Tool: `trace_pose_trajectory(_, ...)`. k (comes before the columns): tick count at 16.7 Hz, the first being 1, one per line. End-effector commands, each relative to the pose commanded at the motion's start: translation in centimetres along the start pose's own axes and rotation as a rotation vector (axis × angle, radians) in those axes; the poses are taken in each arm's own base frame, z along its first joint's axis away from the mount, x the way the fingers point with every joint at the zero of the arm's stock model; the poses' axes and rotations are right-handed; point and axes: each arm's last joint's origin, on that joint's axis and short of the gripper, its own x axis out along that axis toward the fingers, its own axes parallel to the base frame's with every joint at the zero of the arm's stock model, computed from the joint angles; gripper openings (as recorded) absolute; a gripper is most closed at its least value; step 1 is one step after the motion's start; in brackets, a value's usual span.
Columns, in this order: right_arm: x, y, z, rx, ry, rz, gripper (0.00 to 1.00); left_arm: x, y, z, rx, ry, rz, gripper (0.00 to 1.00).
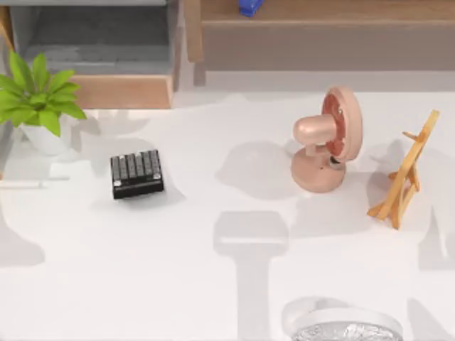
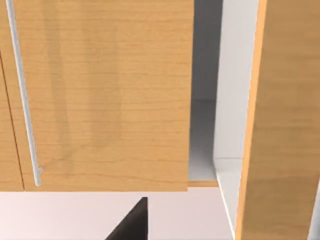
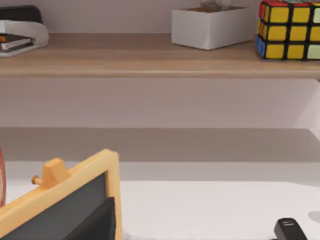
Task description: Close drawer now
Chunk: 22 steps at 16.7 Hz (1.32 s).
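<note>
Drawer (image 1: 106,67) sitting open at table's far-left corner; rigid, sliding easily, push tan front flat; can't tell either gripper's state

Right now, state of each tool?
Left tool: cannot be told; its wrist view faces the drawer front.
Right tool: cannot be told.

White table (image 1: 213,298), keypad (image 1: 137,173), fan (image 1: 327,142) (pink), potted plant (image 1: 39,99), easel (image 1: 405,170)

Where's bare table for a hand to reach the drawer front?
Bare table runs wide between the keypad and the pink fan, up to the drawer. Tighter at the top view's left, where the plant crowds the drawer corner, and between fan and easel.
</note>
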Motion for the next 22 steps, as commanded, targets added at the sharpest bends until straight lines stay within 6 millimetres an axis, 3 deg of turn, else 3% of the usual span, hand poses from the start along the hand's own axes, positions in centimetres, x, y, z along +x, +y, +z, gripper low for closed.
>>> trace_pose_trajectory(8,0.0,0.0,0.0,0.0,0.0,0.0,1.0,0.0,0.0,0.0,0.0,0.0,0.0,0.02)
trace_pose_trajectory(18,0.0,0.0,0.0,0.0,0.0,0.0,1.0,0.0,-0.4,0.0,-0.017,0.003,-0.016,0.0)
trace_pose_trajectory(22,0.0,0.0,0.0,0.0,0.0,0.0,1.0,3.3,-0.3,-0.3,-0.015,0.001,-0.009,0.0)
